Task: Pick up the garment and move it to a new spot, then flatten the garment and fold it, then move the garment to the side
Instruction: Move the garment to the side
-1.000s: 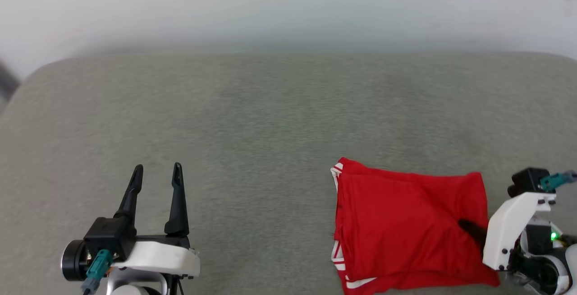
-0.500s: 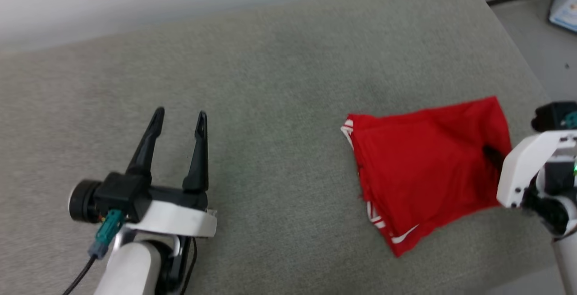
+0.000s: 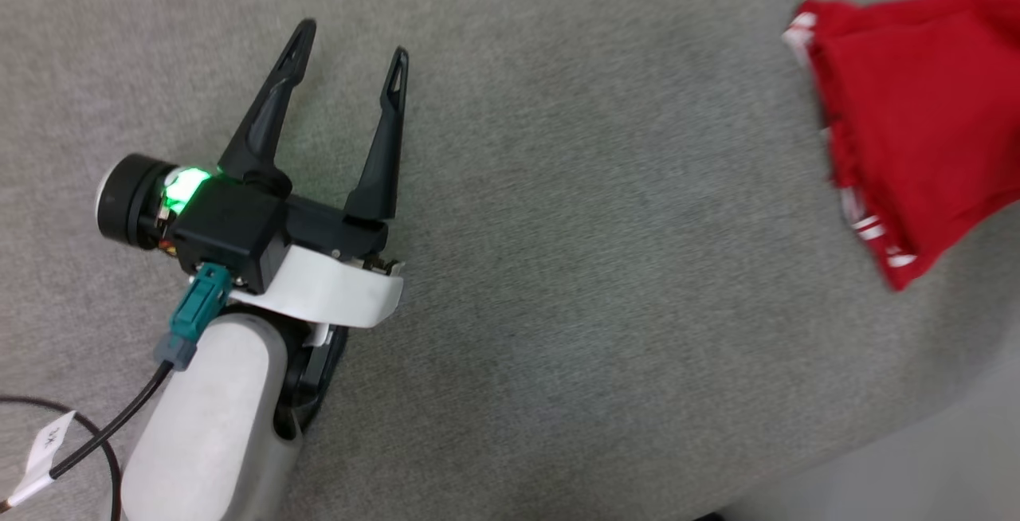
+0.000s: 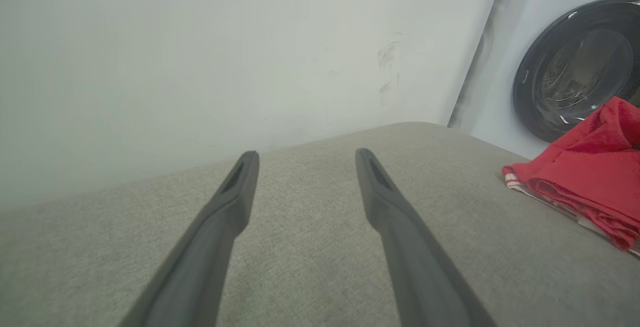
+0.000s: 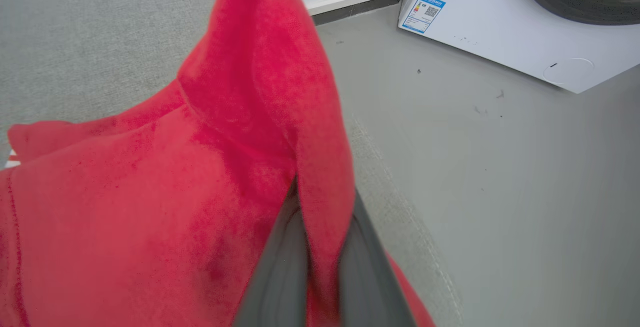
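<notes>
Garment [image 3: 916,107] rests folded on the grey cushion [image 3: 558,266], one fold pinched by the right gripper [image 5: 322,207], fingers closed. Well apart, the left gripper [image 3: 351,41] hovers, spread wide.

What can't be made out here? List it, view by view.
- Head view: the garment runs off the right edge.
- Right wrist view: its cloth buries the tips of the right gripper; the label on the washing machine is too small to read.
- Left wrist view: the right edge crops the washing machine.
</notes>
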Robot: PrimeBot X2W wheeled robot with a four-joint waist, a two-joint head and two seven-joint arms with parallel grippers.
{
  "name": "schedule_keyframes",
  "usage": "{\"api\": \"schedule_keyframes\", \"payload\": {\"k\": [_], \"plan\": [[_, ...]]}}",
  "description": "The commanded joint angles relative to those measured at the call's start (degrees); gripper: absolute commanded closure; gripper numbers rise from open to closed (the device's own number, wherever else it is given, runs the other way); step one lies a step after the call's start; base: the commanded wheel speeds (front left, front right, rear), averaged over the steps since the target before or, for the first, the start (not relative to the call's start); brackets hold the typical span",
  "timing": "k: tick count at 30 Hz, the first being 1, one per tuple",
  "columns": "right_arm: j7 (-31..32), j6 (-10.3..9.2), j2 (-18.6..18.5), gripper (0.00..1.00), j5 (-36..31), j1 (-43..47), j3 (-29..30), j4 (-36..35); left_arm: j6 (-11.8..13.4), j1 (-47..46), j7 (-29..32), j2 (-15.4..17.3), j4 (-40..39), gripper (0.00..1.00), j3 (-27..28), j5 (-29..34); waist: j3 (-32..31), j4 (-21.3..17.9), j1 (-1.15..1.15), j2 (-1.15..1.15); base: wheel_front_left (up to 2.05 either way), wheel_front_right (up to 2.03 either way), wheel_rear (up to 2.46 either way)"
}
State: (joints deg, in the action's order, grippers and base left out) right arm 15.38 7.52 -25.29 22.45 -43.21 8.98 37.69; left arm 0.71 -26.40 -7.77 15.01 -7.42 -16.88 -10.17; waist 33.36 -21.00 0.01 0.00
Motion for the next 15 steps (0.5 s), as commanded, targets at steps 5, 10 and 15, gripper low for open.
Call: {"api": "schedule_keyframes", "payload": {"k": [5, 10, 15], "plan": [[-5.80, -0.07, 0.28, 1.00, -1.59, -4.66, 2.61, 6.20, -0.54, -2.83, 0.61, 0.38, -1.00, 0.00, -0.86, 0.92, 5.58, 2.27, -0.01, 0.00, 0.00, 0.00, 0.00], [-10.81, -0.06, 1.59, 0.00, -4.03, -6.48, 4.26, 13.18, -0.42, -3.40, 0.52, 0.18, -0.50, 0.00, -1.23, 0.63, 6.29, 2.96, -0.01, 0.00, 0.00, 0.00, 0.00], [-15.67, -0.05, 0.75, 0.00, -6.58, -7.52, 6.12, 17.18, -0.03, -2.52, -0.09, 0.21, 0.38, 0.00, -1.20, 0.32, 4.85, 3.08, -0.01, 0.00, 0.00, 0.00, 0.00]]}}
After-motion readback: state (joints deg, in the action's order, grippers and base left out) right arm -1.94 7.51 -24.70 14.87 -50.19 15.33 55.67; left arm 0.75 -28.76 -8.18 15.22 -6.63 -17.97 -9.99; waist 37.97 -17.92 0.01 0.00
